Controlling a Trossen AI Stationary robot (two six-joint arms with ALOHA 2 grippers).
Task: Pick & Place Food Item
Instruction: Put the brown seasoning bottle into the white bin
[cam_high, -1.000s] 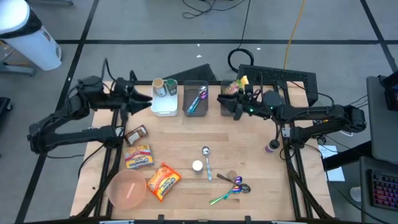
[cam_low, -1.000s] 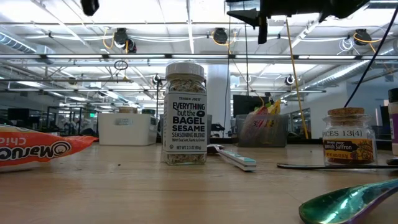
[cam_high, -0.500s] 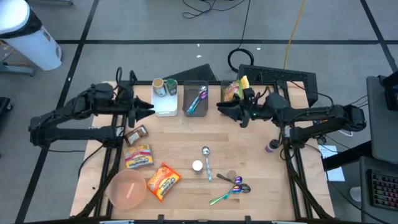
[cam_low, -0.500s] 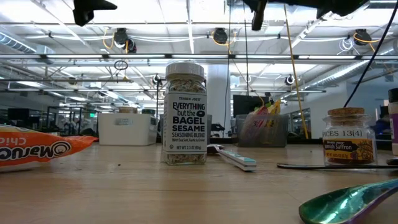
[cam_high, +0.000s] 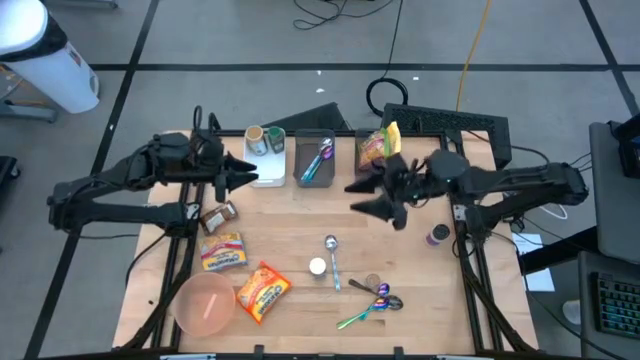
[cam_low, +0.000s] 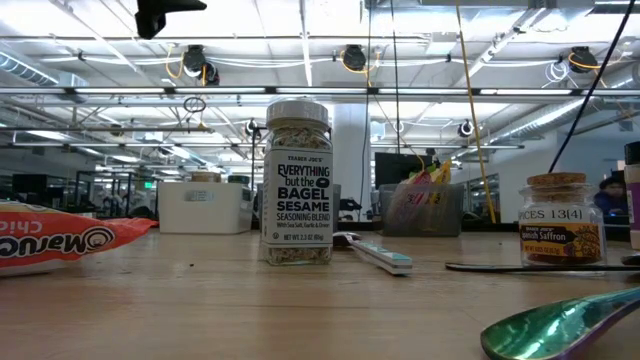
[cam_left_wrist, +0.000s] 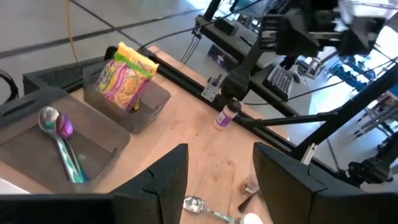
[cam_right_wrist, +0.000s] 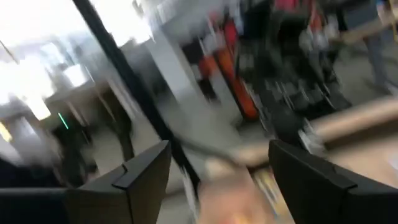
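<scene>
Now right hand (cam_high: 370, 197) hangs open beside snack bin (cam_high: 372, 160)

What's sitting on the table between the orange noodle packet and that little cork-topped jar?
In the high view, the white-capped seasoning jar and a silver spoon lie between the orange packet and the cork-topped jar.

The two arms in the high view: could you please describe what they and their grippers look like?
Both arms are dark, near-black jointed links. The left gripper and right gripper each end in two tapered dark fingers, flat and angular up close. Thin cables run along the right arm.
</scene>
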